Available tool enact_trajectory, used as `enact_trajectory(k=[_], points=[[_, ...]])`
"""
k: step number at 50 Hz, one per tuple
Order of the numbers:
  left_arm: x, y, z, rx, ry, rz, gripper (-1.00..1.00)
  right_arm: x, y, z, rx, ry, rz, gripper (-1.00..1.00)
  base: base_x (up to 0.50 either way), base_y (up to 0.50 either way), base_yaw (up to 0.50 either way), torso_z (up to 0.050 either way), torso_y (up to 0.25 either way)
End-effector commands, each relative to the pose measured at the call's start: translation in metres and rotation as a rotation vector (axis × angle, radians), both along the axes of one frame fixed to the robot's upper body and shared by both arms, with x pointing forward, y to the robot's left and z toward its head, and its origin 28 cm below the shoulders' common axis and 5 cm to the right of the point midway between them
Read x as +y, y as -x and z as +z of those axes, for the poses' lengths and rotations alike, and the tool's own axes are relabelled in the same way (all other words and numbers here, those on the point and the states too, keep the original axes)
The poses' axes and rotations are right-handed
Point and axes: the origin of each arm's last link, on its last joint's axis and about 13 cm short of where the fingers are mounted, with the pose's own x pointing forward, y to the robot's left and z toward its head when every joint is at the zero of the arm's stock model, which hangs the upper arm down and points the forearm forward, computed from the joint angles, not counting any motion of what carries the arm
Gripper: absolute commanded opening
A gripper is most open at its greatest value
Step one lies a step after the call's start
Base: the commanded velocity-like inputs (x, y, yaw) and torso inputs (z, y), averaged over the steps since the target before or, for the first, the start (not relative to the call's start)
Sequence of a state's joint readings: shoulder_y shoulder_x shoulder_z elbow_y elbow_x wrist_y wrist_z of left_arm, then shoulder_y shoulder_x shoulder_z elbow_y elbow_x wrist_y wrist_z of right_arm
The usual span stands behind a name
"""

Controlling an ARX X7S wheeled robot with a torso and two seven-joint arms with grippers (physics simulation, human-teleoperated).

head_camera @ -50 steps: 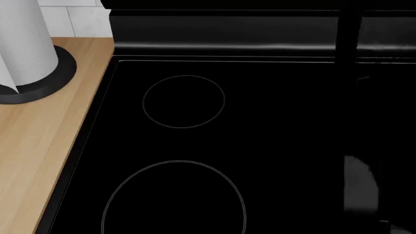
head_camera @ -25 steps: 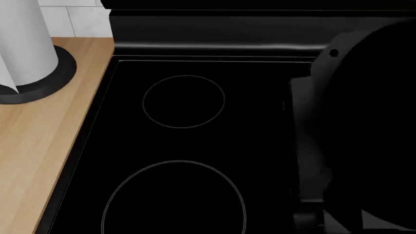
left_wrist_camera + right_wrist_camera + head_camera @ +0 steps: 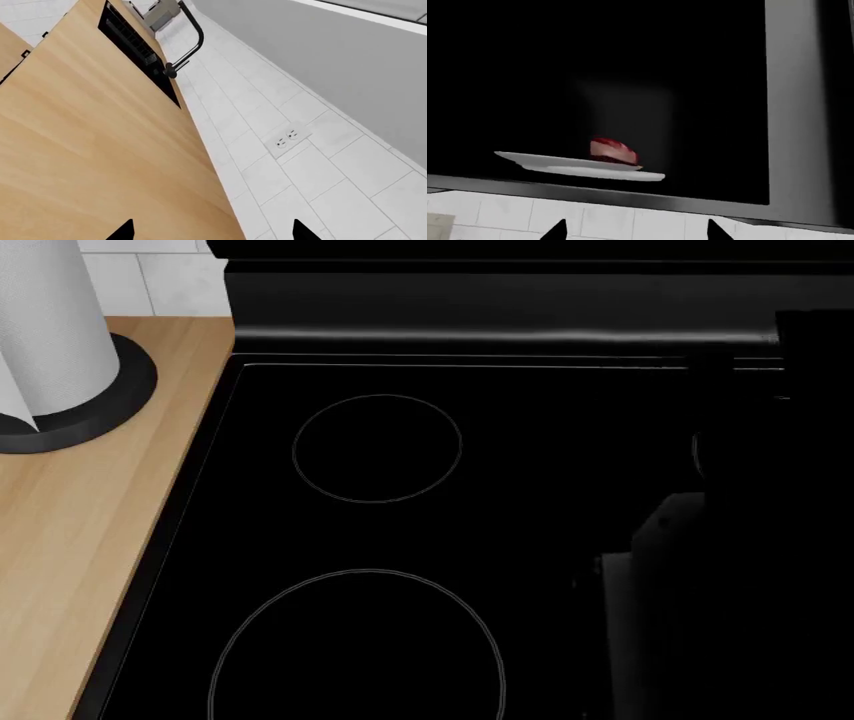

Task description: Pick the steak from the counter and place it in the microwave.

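Right wrist view carries the news: the steak (image 3: 612, 151), a thick dark-red slab of raw meat with a pale streak, lies on a flat white plate (image 3: 547, 162) inside the dark open cavity of the black microwave (image 3: 627, 75), above a grey lower rim and white wall tiles. Judged from that, the placing looks done; what seems left is to draw the right arm clear, and perhaps to shut the door, though no door can be made out. The right tool (image 3: 635, 231) shows only as two dark fingertips at the picture's edge, set apart with nothing between them, well short of the steak.

Head view shows none of this. It looks down on the glossy black stovetop (image 3: 374, 540) with its two thin ring outlines, a strip of the light tan wood-grain table (image 3: 94, 540) at the left, and a white paper-towel roll (image 3: 47, 330) standing on a dark round base. A dark arm part (image 3: 721, 620) fills the right side, almost lost against the black; neither steak nor microwave is in it.

Left wrist view adds the far stretch of the tan table, a black sink (image 3: 137, 47) sunk into it with a curved black tap (image 3: 190, 42), and white tiled wall with a socket (image 3: 288, 139). The left tool (image 3: 212, 231) likewise shows two tips standing apart, empty.
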State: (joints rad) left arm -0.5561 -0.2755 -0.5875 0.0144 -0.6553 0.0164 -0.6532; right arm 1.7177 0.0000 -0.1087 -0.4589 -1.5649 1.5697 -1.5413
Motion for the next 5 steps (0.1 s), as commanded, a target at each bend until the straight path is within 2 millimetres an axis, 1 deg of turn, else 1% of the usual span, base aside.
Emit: enact_trajectory(k=[1,5], points=[[0.0,-0.0002,-0.0004,0.003,-0.001,0.0,1.0,-0.0172,-0.0084,-0.0224,0.069,-0.152,0.008,1.0,0.0,0.0,0.0,0.0,0.0],[-0.0001,-0.0002,0.0,0.004,-0.001,-0.001,1.0,-0.0231,-0.0164,-0.0297,0.113,-0.18,0.047,1.0,0.0,0.0,0.0,0.0,0.0]])
